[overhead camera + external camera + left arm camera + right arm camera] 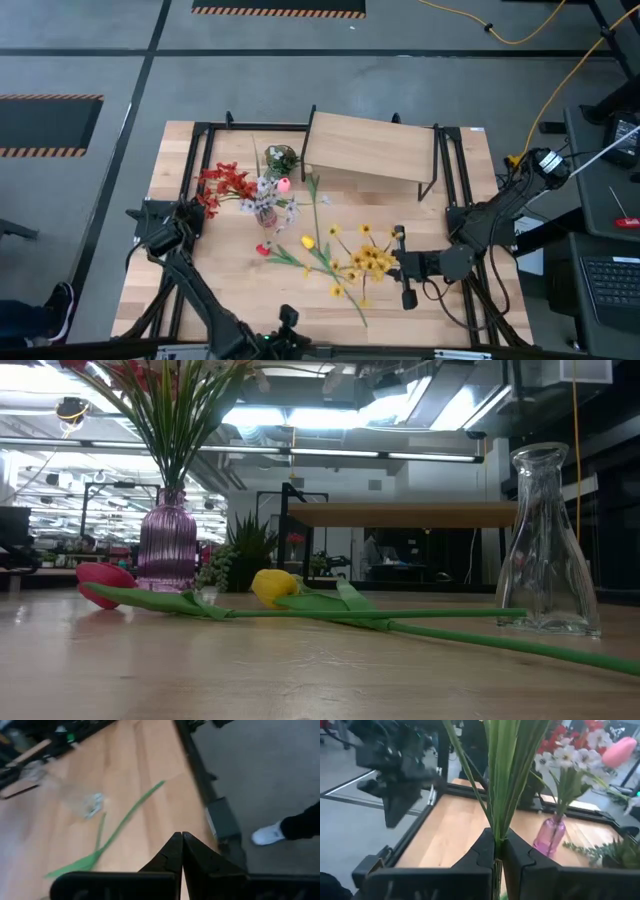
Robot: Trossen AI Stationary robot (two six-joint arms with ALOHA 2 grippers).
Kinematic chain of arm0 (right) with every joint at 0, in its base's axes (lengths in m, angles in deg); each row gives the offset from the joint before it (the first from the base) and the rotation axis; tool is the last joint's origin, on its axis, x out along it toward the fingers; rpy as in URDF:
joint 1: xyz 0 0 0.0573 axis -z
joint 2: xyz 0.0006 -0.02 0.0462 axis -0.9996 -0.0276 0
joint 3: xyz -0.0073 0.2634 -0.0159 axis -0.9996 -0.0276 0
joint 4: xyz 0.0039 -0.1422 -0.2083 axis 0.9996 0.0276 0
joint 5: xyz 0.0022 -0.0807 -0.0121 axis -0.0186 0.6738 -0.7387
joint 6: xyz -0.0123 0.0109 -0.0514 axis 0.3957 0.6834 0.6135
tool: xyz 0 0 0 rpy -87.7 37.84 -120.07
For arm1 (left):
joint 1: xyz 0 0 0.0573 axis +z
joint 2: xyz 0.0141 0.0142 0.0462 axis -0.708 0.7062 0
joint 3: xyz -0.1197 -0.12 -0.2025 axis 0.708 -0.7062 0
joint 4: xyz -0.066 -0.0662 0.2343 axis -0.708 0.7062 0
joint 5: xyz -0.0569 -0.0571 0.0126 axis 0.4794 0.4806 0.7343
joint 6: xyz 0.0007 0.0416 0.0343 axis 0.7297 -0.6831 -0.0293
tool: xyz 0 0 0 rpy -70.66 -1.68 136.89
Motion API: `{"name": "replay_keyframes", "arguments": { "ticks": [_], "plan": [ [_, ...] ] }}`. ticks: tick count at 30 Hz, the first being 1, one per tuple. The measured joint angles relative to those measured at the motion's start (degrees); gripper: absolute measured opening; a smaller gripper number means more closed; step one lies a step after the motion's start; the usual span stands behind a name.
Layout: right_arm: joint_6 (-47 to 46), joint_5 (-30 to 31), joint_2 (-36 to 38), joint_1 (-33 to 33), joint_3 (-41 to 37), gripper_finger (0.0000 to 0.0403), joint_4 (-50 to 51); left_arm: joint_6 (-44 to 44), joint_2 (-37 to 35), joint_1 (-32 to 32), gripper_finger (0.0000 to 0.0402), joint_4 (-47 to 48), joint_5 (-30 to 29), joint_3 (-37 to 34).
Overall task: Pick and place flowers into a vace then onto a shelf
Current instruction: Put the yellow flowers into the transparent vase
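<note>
The right gripper (498,851) has its jaws clamped on a bundle of thin green stems, which rise straight up between the fingers in its wrist view. From above, that gripper (398,262) sits at the table's right side, holding the bundle's yellow blooms (372,260) above the wood.

The left gripper (181,851) has its jaws pressed together on nothing, hanging over the light-wood table (145,765) near its edge, with a loose green stem (125,822) lying ahead of it. A person's white shoe (268,833) shows on the floor beyond.

Mid-table, a pink ribbed vase (167,544) holds red and white flowers (228,185). A yellow tulip (273,585) and a red tulip (103,577) lie flat nearby, next to an empty clear vase (545,545). The shelf (372,148) stands at the far side.
</note>
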Motion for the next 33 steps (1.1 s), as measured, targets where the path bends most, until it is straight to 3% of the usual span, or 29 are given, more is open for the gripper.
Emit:
{"name": "replay_keyframes", "arguments": {
  "ticks": [9,14,21,24,33],
  "plan": [
    [2.1,8.9,0.0,-4.6,0.0,0.0012,-1.1,-8.0,-3.9,3.1,0.0001,-27.1,7.1,-13.7],
    [0.2,16.7,0.0,-7.4,-0.9,0.0012,-1.2,-11.9,-10.3,3.2,0.0001,-45.2,8.0,-25.9],
    [-4.9,21.3,0.0,-7.4,-4.8,0.0012,-3.7,-12.4,-17.6,3.9,0.0002,-66.4,7.8,-41.3],
    [-3.6,21.3,0.0,-6.8,-6.5,0.0012,-7.7,-12.4,-18.5,4.6,0.0002,-71.7,7.5,-45.1],
    [-3.5,21.2,-0.2,-6.5,-13.3,0.0012,-18.2,-12.3,-18.6,6.8,0.0003,-72.7,7.4,-47.5]
  ]
}}
